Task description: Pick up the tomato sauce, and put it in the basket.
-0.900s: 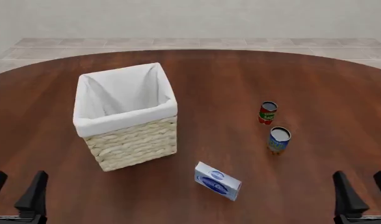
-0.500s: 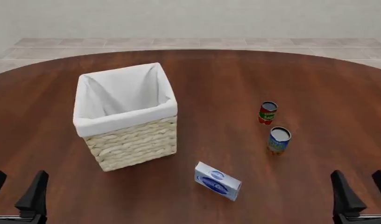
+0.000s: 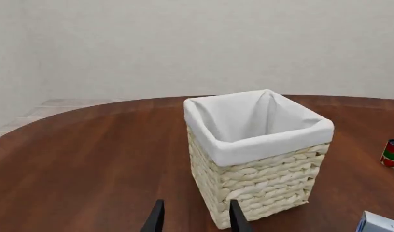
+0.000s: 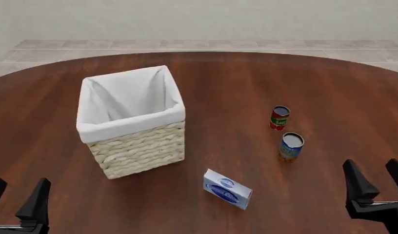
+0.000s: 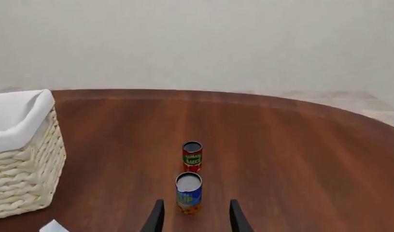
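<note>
The tomato sauce is a small red-labelled can with a green band, upright on the table right of centre; it also shows in the right wrist view and at the left wrist view's edge. The basket, woven straw with a white liner, stands left of centre, seen close in the left wrist view. My right gripper is open near the front right edge, well short of the can, with nothing between its fingers. Open too, my left gripper sits at the front left corner, in front of the basket.
A blue can with a yellow label stands just in front of the tomato sauce, between it and my right gripper. A blue-and-white carton lies near the front centre. The round wooden table stretches back to a tiled floor.
My right gripper has risen and shifted slightly forward and left from the table's front edge. The left gripper, cans, carton and basket have not moved.
</note>
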Motion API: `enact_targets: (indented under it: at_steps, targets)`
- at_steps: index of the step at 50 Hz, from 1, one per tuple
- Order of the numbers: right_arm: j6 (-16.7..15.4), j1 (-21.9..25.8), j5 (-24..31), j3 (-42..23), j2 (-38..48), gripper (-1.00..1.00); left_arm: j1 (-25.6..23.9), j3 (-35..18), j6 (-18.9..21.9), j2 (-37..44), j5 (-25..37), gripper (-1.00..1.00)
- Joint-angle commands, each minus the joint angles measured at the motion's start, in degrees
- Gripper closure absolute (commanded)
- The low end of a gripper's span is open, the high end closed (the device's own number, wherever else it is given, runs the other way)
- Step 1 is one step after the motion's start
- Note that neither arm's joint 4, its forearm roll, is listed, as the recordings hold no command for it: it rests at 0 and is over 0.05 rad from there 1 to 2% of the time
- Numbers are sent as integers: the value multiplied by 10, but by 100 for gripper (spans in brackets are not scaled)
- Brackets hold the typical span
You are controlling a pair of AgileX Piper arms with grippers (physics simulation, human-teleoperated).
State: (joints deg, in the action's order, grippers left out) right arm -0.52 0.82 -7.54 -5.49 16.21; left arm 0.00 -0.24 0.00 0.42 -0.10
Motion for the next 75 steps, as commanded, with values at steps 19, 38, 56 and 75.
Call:
enact_targets:
  at_steps: [19, 38, 56, 75]
  targets:
    - [-62, 39, -41, -253, 410, -100, 0, 0, 0, 0, 0, -100]
    - [-82, 27, 2, -387, 571, -100, 0, 0, 0, 0, 0, -100]
    - [-75, 27, 96, -524, 698, -100, 0, 0, 0, 0, 0, -100]
    - [-74, 40, 164, -605, 764, -100, 0, 0, 0, 0, 0, -100]
